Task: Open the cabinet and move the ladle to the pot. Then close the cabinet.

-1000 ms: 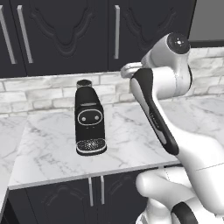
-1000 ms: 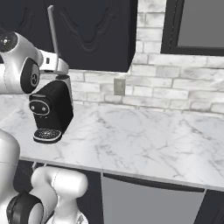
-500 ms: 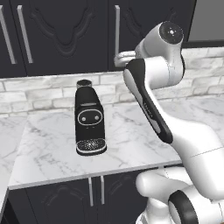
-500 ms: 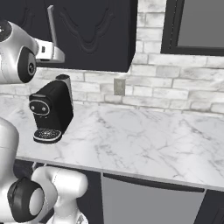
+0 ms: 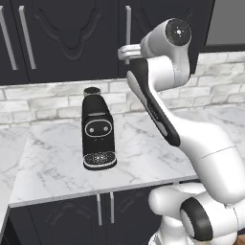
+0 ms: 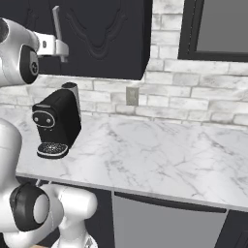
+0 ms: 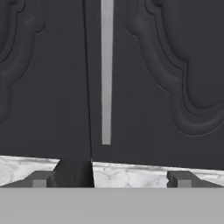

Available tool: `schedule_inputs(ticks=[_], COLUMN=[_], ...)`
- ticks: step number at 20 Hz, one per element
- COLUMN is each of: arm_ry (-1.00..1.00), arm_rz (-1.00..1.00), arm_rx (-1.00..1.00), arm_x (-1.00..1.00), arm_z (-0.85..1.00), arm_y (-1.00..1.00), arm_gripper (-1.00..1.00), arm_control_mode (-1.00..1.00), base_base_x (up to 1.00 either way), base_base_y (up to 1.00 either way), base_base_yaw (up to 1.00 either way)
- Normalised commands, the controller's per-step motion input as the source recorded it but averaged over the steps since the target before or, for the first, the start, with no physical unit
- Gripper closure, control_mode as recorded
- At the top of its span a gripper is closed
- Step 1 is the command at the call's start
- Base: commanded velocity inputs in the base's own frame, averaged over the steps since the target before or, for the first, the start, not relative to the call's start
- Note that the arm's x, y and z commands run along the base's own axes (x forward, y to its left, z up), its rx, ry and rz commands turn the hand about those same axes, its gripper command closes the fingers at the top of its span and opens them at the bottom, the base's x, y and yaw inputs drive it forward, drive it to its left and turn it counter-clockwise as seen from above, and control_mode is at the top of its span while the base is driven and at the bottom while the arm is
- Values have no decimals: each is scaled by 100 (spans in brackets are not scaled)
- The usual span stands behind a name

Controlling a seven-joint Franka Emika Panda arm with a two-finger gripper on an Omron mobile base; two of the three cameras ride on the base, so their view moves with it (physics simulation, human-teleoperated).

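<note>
Open fingers point(image 7: 39, 180) face the closed cabinet point(image 7: 144, 87) handle point(image 7: 106, 74).

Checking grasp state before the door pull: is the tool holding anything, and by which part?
Nothing is held. The tool is open, facing the closed cabinet; its silver bar handle lies ahead, between the fingertips, untouched.

1. A black coffee machine point(image 5: 98, 129) stands upright on the white marble counter point(image 5: 57, 162).
2. A pale brick backsplash point(image 6: 193, 97) carries a wall outlet point(image 6: 131, 96).
3. Dark under-counter cabinets point(image 5: 72, 220) sit below.
</note>
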Motion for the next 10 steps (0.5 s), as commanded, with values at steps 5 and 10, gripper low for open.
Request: schedule_inputs(ticks=[5,10], arm_ry=[-5,0], arm_rz=[0,-1], arm_rx=[0,0], arm_x=[51,63], arm_z=[1,0], arm_y=[5,3], arm_gripper=[-100,-100], arm_control_mode=[-100,-100], base_base_x=[0,0], base_base_y=[0,0], base_base_yaw=[0,0])
